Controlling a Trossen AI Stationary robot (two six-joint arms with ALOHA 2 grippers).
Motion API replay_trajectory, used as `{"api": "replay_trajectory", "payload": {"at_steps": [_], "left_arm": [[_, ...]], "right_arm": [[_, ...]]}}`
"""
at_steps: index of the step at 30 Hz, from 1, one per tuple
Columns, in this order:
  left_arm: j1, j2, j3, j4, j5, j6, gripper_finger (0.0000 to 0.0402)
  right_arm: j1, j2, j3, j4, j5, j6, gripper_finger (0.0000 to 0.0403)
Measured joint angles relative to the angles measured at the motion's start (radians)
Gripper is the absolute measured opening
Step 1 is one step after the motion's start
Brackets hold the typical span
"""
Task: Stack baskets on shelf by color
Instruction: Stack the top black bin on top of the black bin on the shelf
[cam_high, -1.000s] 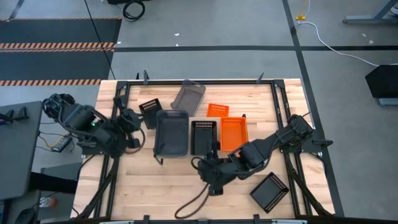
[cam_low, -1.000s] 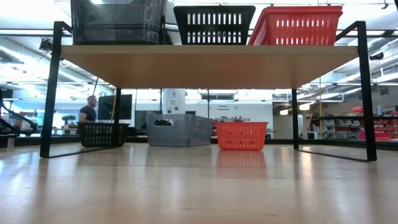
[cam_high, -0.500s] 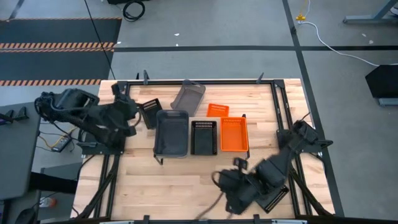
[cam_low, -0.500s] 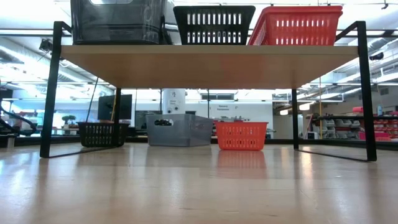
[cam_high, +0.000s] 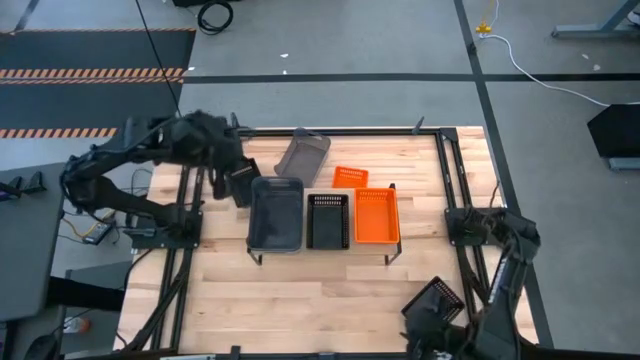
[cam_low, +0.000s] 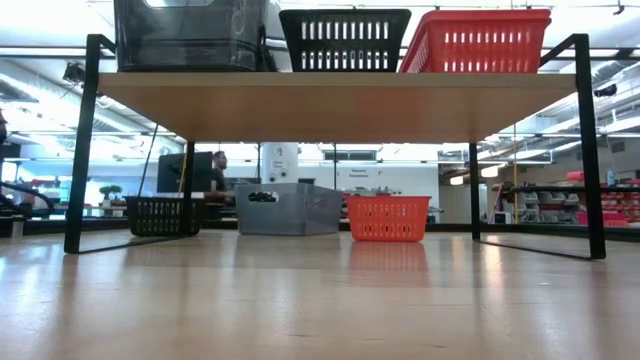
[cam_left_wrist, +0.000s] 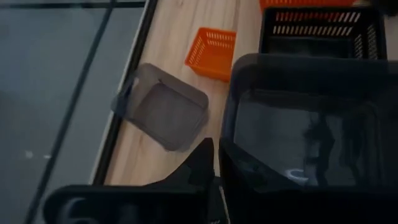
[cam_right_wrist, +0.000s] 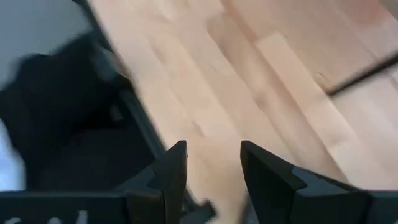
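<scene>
**A:** On the shelf (cam_high: 322, 252) three baskets sit side by side: a grey basket (cam_high: 276, 212), a black basket (cam_high: 327, 220) and an orange basket (cam_high: 375, 215). So which step would you say we're in?

**B:** Picking up the next ones, I'd judge. Four are off the shelf: a small black basket (cam_high: 241, 181), a tilted grey tray (cam_high: 302, 154) and a small orange basket (cam_high: 350, 177) at the far side of the desk (cam_high: 300, 300), and a loose black basket (cam_high: 436, 306) near the front right.

**A:** Where are the arms?

**B:** The left arm reaches in from the far-left corner, its left end effector (cam_high: 236, 172) high above the small black basket, beside the grey one on the shelf. Its fingers look nearly closed, but I cannot tell whether they grip anything.

**A:** And the right?

**B:** Folded back along the right edge, with the right end effector (cam_right_wrist: 210, 163) low by the loose black basket. Its fingers (cam_right_wrist: 171, 165) stand apart over bare wood, holding nothing; the basket lies just beside them.

**A:** Next move?

**B:** Probably each needs to straddle a basket rim, close, lift clear, then set black into black on the shelf.
</scene>
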Motion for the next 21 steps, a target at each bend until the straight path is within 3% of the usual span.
{"api": "replay_trajectory", "payload": {"at_steps": [5,9,12,16,19,21], "left_arm": [[0.173,-0.016,-0.168,0.058,0.067,0.033,0.0026],[0.327,-0.015,-0.338,0.066,0.075,0.05,0.0031],[0.413,-0.016,-0.449,0.117,0.142,0.086,0.0037],[0.491,-0.033,-0.571,0.152,0.288,0.109,0.004],[0.497,-0.051,-0.684,0.194,0.412,0.108,0.0041],[0.481,-0.065,-0.762,0.207,0.436,0.109,0.0041]], "right_arm": [[0.021,0.001,-0.044,-0.077,-0.03,0.082,0.0158],[0.01,0.0,-0.046,-0.089,-0.029,0.06,0.0158],[-0.003,0.0,-0.046,-0.09,-0.029,0.021,0.0158],[-0.02,0.0,-0.046,-0.103,-0.027,-0.008,0.0158],[-0.028,0.0,-0.046,-0.109,-0.027,-0.025,0.0158],[-0.033,0.0,-0.046,-0.11,-0.027,-0.034,0.0158]]}}
